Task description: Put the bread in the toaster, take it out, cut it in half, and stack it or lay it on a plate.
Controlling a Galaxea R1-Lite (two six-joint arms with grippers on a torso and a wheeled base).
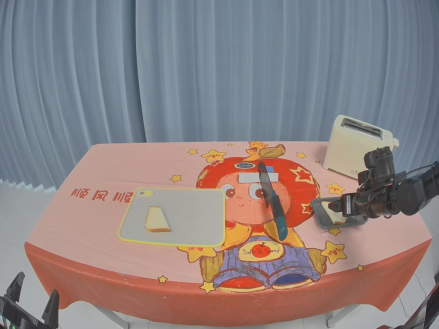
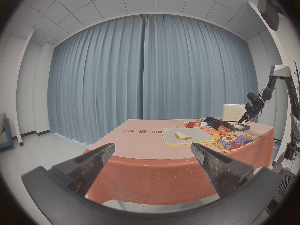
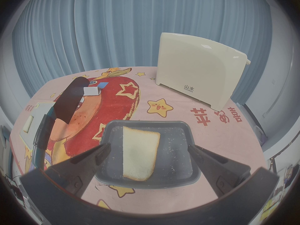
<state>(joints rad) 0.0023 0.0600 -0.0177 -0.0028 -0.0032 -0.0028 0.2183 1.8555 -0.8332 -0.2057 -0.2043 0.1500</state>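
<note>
– Right gripper (image 1: 333, 204) first: where do you have it?
– I have it at the right side of the table (image 1: 114, 170), low over the grey tray (image 3: 150, 122). From its wrist camera I see the right gripper (image 3: 148, 147) with its fingers spread wide, one toward each side of the tray and nothing between them. I cannot tell whether the tips touch the rim.
– And the bread?
– I count two pieces. A half slice (image 3: 139, 153) lies flat in the tray, toward its left side. A second piece (image 1: 157, 220) lies flat on the cutting board (image 1: 192, 215), left of centre on the table.
– Toaster?
– I see the cream toaster (image 1: 354, 149) upright at the far right, just beyond the tray.
– Knife?
– The knife (image 1: 273, 204) is between board and tray. Its teal handle is nearer me, and its dark blade points away across a small white block (image 1: 249, 177).
– Your other arm?
– The left gripper (image 1: 35, 293) is held level at the near left, in front of the table edge and a little above the height of the table top, and well apart from everything. Its fingers are parted and it holds nothing.
</note>
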